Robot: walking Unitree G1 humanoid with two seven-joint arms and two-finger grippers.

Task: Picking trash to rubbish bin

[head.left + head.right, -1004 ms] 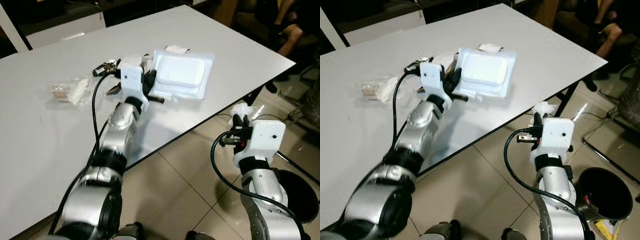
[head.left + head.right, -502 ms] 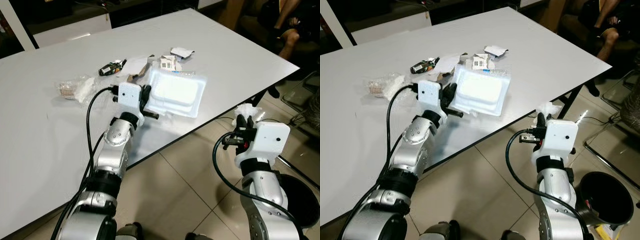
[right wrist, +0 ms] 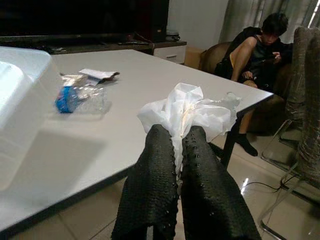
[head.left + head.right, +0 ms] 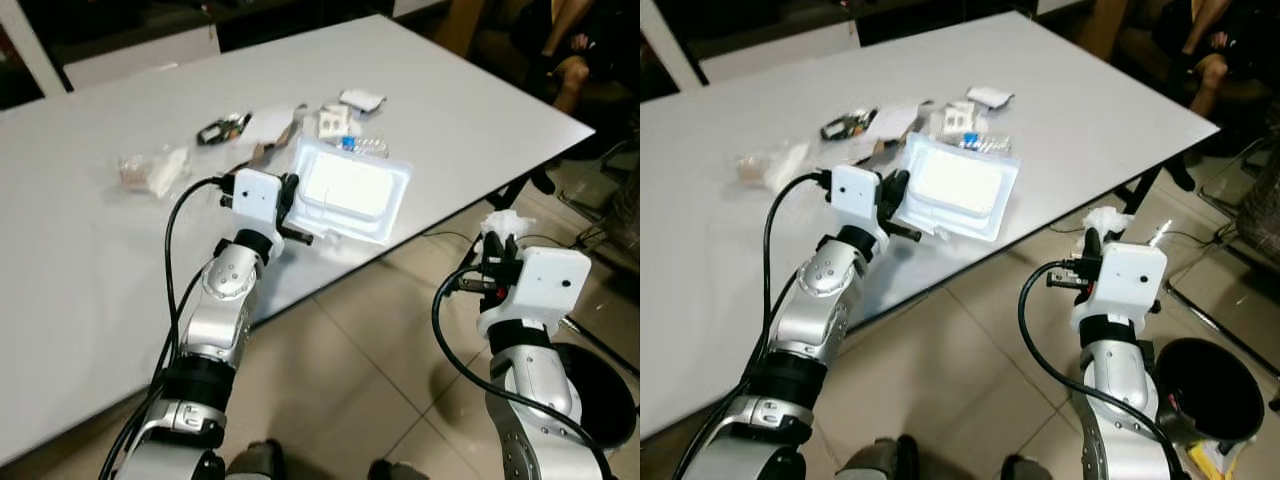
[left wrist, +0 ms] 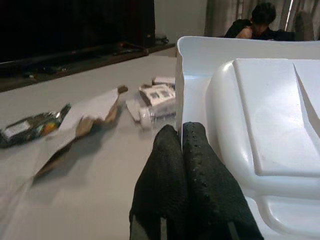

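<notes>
Above the table edge my left gripper [image 5: 182, 145] pinches the foam tray [image 4: 350, 190]; my right gripper [image 3: 172, 150] clamps a tissue [image 3: 187, 107] beside the bin [image 4: 1205, 385]. Nothing binned yet; wrappers [image 4: 245, 128] remain.

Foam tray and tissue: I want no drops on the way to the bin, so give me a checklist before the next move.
1. Left gripper shut on the white foam tray: ok.
2. Tray lifted off the table: ok.
3. Right gripper shut on the crumpled tissue: ok.
4. Black rubbish bin within view, on the floor by the right arm: ok.
5. All trash off the table: not ok; wrappers and a crushed bottle lie there.
</notes>
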